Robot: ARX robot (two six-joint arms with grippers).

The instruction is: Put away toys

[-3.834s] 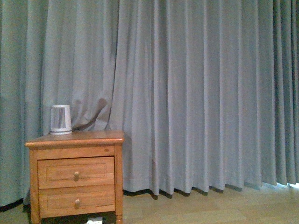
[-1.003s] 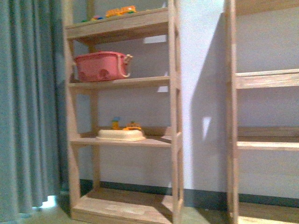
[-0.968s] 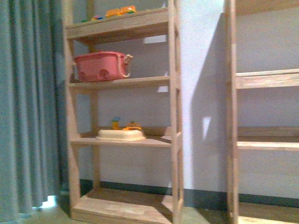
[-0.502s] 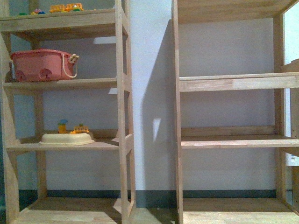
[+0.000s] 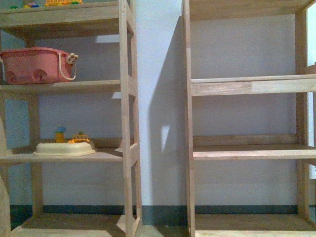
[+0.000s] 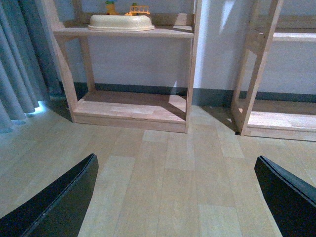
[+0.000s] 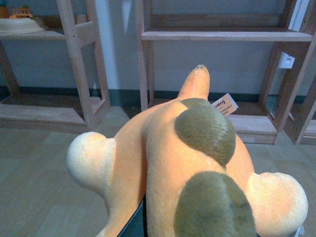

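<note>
Shelves (image 5: 127, 123) shifted left, orange plush (image 7: 163, 163), olive spots

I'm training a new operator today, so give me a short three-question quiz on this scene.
1. True or false: the basket sits higher than the tray.
2. Which arm carries the plush? A) left B) right C) neither
3. Fill in: the left fingers are ____.
Key: 1 true; 2 B; 3 open.

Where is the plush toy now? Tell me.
Right wrist view only: the plush toy fills the foreground, raised off the floor, in front of the wooden shelves.
</note>
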